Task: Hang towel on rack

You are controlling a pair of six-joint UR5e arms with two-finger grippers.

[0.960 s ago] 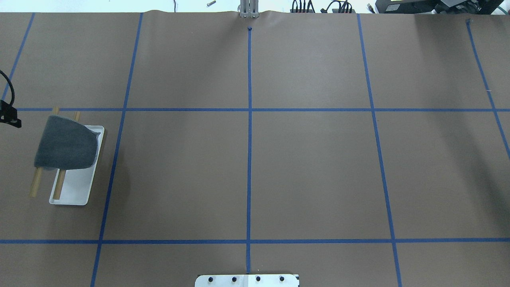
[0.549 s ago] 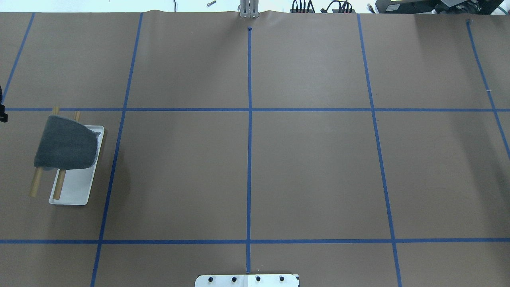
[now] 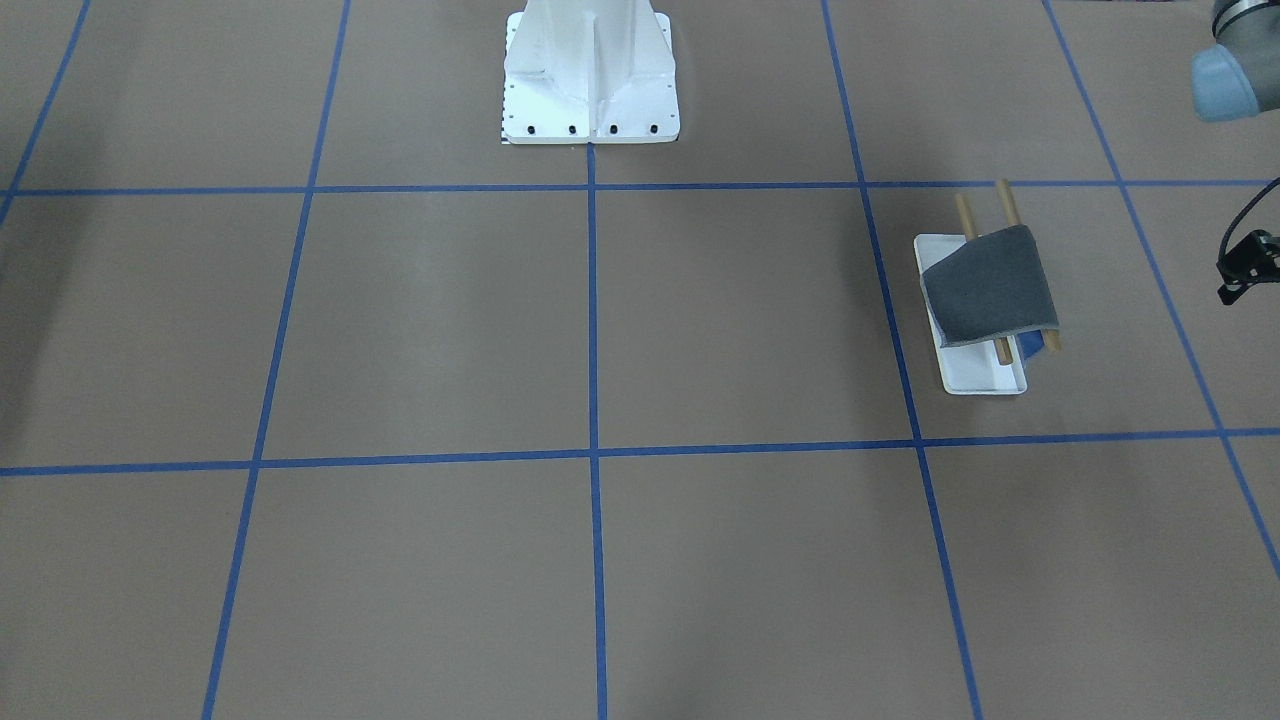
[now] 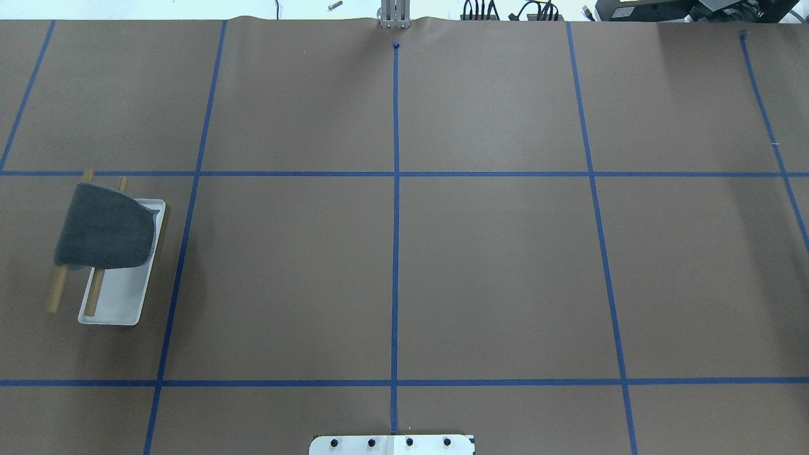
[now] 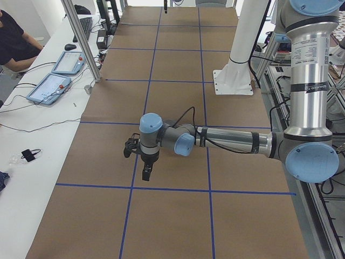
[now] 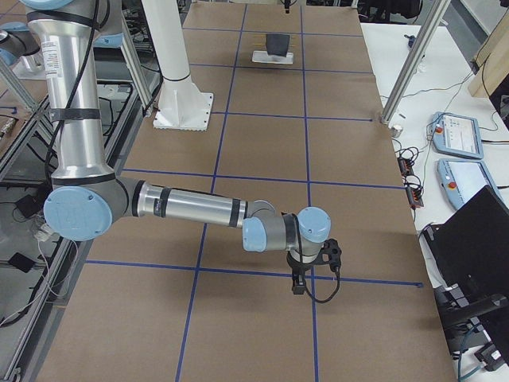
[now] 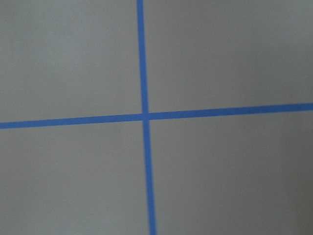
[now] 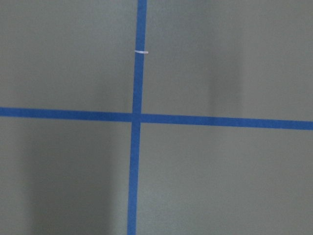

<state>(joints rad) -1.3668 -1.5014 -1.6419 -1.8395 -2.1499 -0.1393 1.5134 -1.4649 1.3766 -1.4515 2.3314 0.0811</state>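
Towel (image 4: 104, 230) lies draped across both wooden rods of the rack (image 4: 120, 303), dark grey side up, with nothing gripping it. Seen from overhead, the rack stands at the table's left end, in the middle row of taped squares. The cloth covers the far stretch of the rods; their ends toward the robot stick out bare, and short stubs show past the towel's far edge. One side of the cloth curves down over the white tray base. In the front-facing view a strip of light trim runs along the towel's lower edge, and a bit of blue underside peeks out beneath it.

The left gripper (image 5: 145, 176) hangs pointing down over the brown paper on the table (image 4: 493, 272), on a low, outstretched left arm (image 5: 232, 141). It shows clearly only from the side, so whether its jaws are apart or together cannot be told. The same goes for the right gripper (image 6: 298, 286) — it points down near a blue tape crossing at the table's other end, well apart from the rack. Both wrist cameras show only paper and crossed tape lines, with no fingers in sight.

The white pedestal (image 3: 590, 70) stands at the table's edge.
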